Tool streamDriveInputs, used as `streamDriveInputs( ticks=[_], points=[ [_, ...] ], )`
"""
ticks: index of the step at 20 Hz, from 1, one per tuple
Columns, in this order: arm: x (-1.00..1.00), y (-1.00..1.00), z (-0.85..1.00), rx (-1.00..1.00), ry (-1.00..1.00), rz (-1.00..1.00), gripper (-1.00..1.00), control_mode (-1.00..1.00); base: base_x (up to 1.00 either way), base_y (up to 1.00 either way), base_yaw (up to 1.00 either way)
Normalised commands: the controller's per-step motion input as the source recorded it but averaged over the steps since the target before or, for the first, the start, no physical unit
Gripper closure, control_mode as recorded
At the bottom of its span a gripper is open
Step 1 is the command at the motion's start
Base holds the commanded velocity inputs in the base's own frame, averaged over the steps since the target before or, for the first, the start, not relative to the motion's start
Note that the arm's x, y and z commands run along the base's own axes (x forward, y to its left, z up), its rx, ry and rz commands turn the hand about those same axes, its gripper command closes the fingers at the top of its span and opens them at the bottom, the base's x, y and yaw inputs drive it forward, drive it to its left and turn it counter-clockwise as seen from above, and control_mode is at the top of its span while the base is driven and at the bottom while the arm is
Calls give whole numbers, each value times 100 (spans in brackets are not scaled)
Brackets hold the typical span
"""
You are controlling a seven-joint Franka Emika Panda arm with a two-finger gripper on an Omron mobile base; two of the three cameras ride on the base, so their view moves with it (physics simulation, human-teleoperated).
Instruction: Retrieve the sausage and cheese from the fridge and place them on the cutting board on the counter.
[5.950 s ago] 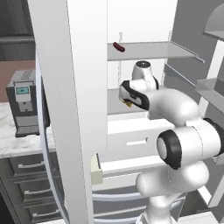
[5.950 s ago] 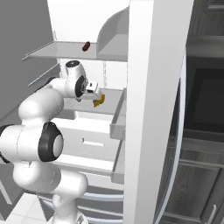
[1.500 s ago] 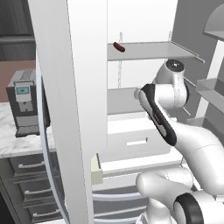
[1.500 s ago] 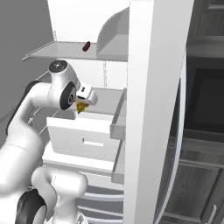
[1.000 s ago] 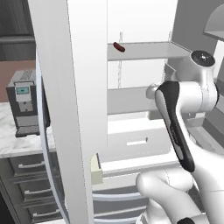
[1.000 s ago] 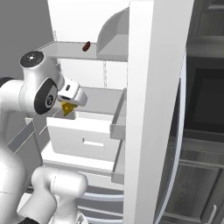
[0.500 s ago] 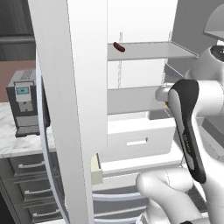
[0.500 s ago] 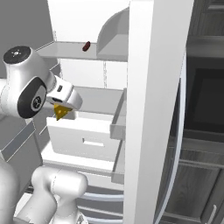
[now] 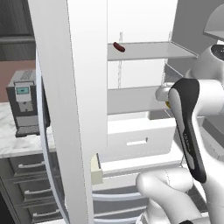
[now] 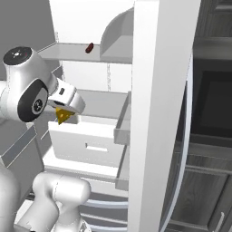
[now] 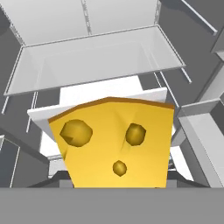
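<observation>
My gripper is shut on the cheese, a yellow wedge with holes that looms large in the hand view. It hangs in front of the open fridge, above and left of the pulled-out white drawer. The sausage, a small dark red link, lies on the upper fridge shelf, well above the gripper. A strip of the marble counter lies left of the fridge door. The cutting board is out of view.
A grey coffee machine stands on the counter, with dark drawers beneath it. The open fridge doors flank the arm on both sides. Grey see-through shelves and the open drawer fill the fridge interior.
The arm has drawn back out of the fridge with the cheese in its grip, swinging rightwards in the left base view. The sausage has stayed on its shelf.
</observation>
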Motion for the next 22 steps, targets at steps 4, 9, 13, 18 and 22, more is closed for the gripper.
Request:
streamDriveInputs(
  ticks=[4, 9, 13, 18, 22],
  points=[
    [-5, 0, 0, 0, -1, 0, 100, 100, -7, 0, 0],
    [0, 0, 0, 0, 0, 0, 100, 100, -76, 0, 0],
    [0, 0, 0, 0, 0, 0, 100, 100, -95, 0, 0],
    [0, 0, 0, 0, 0, 0, 100, 100, -88, 12, 0],
    [0, 0, 0, 0, 0, 0, 100, 100, -82, 46, -1]
  ],
)
